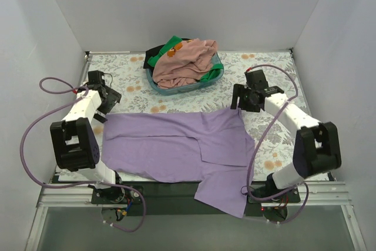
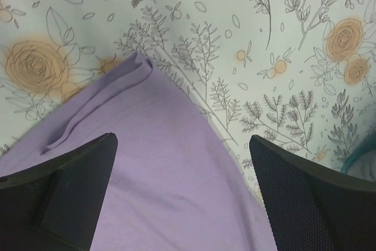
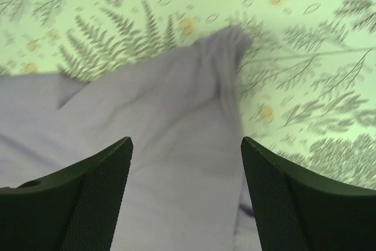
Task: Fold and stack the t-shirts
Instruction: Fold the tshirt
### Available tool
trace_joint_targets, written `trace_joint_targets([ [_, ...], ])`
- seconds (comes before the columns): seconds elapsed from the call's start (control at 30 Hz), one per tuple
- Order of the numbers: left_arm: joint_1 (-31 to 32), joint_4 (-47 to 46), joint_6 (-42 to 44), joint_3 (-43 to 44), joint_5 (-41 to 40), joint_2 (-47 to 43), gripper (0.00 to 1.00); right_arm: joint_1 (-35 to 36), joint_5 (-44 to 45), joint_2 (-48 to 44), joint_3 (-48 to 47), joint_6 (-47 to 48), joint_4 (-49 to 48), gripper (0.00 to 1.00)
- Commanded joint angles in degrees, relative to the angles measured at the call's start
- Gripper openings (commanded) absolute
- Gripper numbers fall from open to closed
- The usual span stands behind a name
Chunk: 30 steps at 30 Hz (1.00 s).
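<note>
Left hand (image 2: 182, 145) is released: both fingers (image 2: 70, 192) are spread wide, nothing pinched between them. It hangs right over a corner of the lavender t-shirt (image 2: 158, 174). That wrist camera picks up something the overhead one doesn't: the edge of the cloth is rolled into a little ridge running up to the corner tip, and the tip lies flat on the counter (image 2: 282, 39), whose print is grey ferns and orange roses.

Right hand (image 3: 186, 145) is the same deal, fingers apart and not gripping, with the opposite corner of the lavender tee lying below the gap. Its view is blurry and tinted green, so the fabric looks greyish there. The corner bunches up into a soft fold where it ends on the print.

The top view gives the whole layout that the wrist cams can't. The lavender tee is spread sideways across the near half of the counter, between the two arms. One hand is at each far corner, and one part droops over the near edge on the right side.

At the far end sits the teal basket (image 1: 157, 86), well apart from both hands. The pink t-shirt (image 1: 188, 63) is heaped on top in it, the green t-shirt (image 1: 171, 44) pokes out behind, and the black t-shirt (image 1: 154, 52) spills over the far left rim. There's an orange mark on the pink one, too small to read.

Purple cables (image 1: 26, 136) loop off both arms.
</note>
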<state>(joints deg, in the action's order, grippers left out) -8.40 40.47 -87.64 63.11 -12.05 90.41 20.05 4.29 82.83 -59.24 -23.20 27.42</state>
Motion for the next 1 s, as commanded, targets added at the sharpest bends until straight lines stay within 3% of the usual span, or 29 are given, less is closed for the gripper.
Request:
trace_joint_targets([
  [0.0, -0.56, -0.21, 2.82, 3.76, 0.81, 3.71, 0.97, -4.49, -6.66, 7.06, -4.73, 7.02, -4.38, 0.77],
  [0.13, -0.74, -0.65, 4.05, 7.54, 1.33, 8.54, 0.97, -6.43, -6.48, 14.10, -9.39, 9.31, -5.62, 0.71],
  [0.3, -1.00, 0.75, 3.44, 8.69, -1.30, 14.26, 0.86, -7.75, -9.92, 20.26, -12.47, 10.28, -6.67, 0.64],
  [0.53, -1.97, -0.03, 2.47, 5.54, -1.83, 17.96, 0.63, -7.75, -9.32, 23.17, -10.81, 10.20, -7.91, 0.54],
  [0.63, -2.05, -1.78, 2.73, 3.87, -0.43, 18.57, 0.40, -7.75, -6.76, 23.87, -10.54, 10.19, -8.08, 0.47],
  [0.73, -1.97, -3.20, 2.91, 3.07, 1.59, 19.45, 0.01, -7.84, -4.66, 24.49, -10.63, 10.11, -8.70, 0.18],
  [0.77, -2.05, -3.46, 3.00, 3.07, 2.03, 19.71, 0.00, -7.75, -4.56, 24.49, -10.72, 10.02, -8.87, 0.03],
  [0.83, -2.05, -4.69, 3.26, 3.16, 3.00, 19.80, 0.00, -7.84, 0.44, 24.31, -10.89, 9.49, -9.31, 0.01],
  [0.97, -1.97, -7.85, 3.70, 4.21, 5.02, 17.71, 0.00, -9.85, 2.47, 22.30, -11.68, 7.91, -11.94, 0.01],
])
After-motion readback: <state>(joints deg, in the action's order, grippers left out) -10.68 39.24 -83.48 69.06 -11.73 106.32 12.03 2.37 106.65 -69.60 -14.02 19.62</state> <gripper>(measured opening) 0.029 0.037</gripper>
